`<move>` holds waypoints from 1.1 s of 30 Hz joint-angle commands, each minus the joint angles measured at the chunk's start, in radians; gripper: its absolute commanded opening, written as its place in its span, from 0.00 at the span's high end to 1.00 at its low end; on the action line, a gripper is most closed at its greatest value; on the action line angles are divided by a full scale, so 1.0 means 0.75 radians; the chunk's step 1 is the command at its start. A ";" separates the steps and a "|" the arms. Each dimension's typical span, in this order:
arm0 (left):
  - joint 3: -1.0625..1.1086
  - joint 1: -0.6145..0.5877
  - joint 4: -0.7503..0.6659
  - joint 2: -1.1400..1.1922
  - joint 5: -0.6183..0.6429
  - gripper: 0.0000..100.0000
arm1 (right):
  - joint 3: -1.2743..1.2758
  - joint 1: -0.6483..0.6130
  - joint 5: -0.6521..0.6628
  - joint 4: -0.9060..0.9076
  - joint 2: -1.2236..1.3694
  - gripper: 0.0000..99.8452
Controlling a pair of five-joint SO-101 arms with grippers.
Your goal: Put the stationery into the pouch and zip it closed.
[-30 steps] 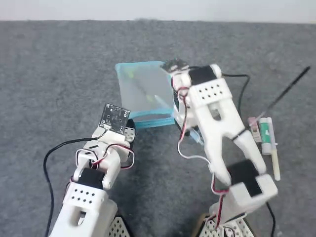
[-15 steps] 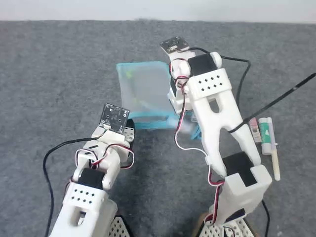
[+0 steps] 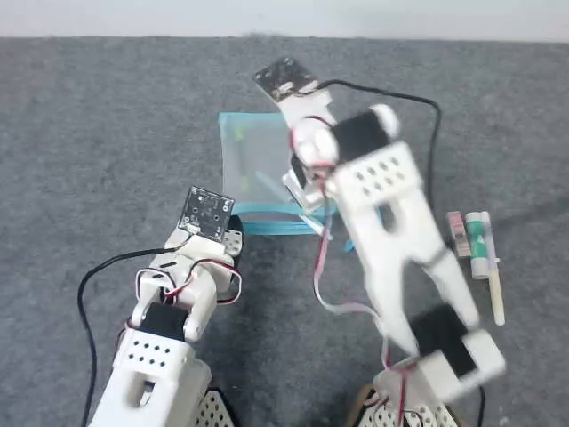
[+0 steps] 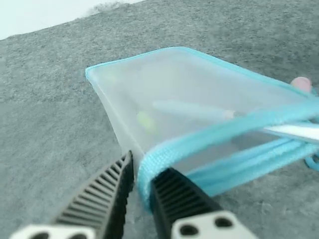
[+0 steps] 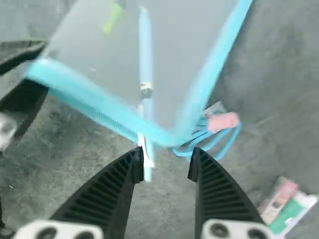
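A translucent pouch (image 3: 258, 169) with blue zip trim lies mid-table, its mouth toward the arms. My left gripper (image 4: 142, 172) is shut on the near corner of the pouch's zip edge (image 4: 199, 142); in the high view it (image 3: 233, 233) sits at the pouch's near left corner. My right gripper (image 5: 167, 157) hovers open at the mouth, straddling the tail of a light blue pen (image 5: 145, 89) that lies mostly inside the pouch. A small green item (image 5: 113, 15) rests deeper inside. The pink zip pull (image 5: 223, 121) on its blue cord lies by the right corner.
To the right of the right arm lie a pink eraser (image 3: 456, 233), a green-and-white tube (image 3: 480, 242) and a cream stick (image 3: 494, 286) on the grey carpet. A black cable (image 3: 418, 98) loops over the right arm.
The right arm has swung left and farther out over the pouch mouth, carrying the pen into the pouch. The pouch shifted slightly right. The left arm has stayed still.
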 commanded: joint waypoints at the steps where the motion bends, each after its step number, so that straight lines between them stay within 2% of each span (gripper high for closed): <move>1: -0.073 -0.196 -0.053 -0.031 0.209 0.99 | 0.117 0.101 0.070 0.050 -0.302 0.85; 3: -0.091 -0.256 -0.051 -0.025 0.286 0.99 | 0.250 0.171 0.110 0.034 -0.396 0.85; 5: -0.089 -0.227 -0.049 -0.023 0.297 0.99 | 0.448 0.214 0.170 -0.028 -0.457 0.85; 6: -0.083 -0.155 -0.037 -0.023 0.266 0.99 | 0.559 0.220 0.198 -0.073 -0.476 0.85; 9: -0.066 0.166 0.041 -0.031 -0.006 0.99 | 0.876 0.218 0.245 -0.265 -0.490 0.85; 10: -0.062 0.225 0.053 -0.033 -0.041 0.99 | 0.959 0.218 0.248 -0.339 -0.490 0.85; 12: -0.077 0.198 0.055 -0.035 0.016 0.99 | 1.103 0.218 0.248 -0.486 -0.490 0.85; 15: -0.095 0.074 0.053 -0.031 0.055 0.99 | 1.213 0.210 0.243 -0.635 -0.490 0.85; 22: -0.093 0.045 0.035 -0.027 0.063 0.99 | 1.187 -0.044 0.180 -0.664 -0.504 0.85; 24: -0.093 -0.031 0.031 -0.033 0.123 0.99 | 1.148 -0.046 0.180 -0.639 -0.506 0.85; 26: -0.099 -0.129 0.025 -0.033 0.211 0.99 | 1.107 0.011 0.180 -0.572 -0.504 0.85; 28: -0.099 -0.174 0.018 -0.031 0.229 0.99 | 1.064 0.097 0.192 -0.488 -0.504 0.85; 31: -0.095 -0.102 0.023 -0.025 0.203 0.99 | 1.004 0.285 0.194 -0.373 -0.504 0.85; 33: -0.103 -0.100 0.023 -0.035 0.200 0.99 | 0.970 0.425 0.258 -0.302 -0.494 0.85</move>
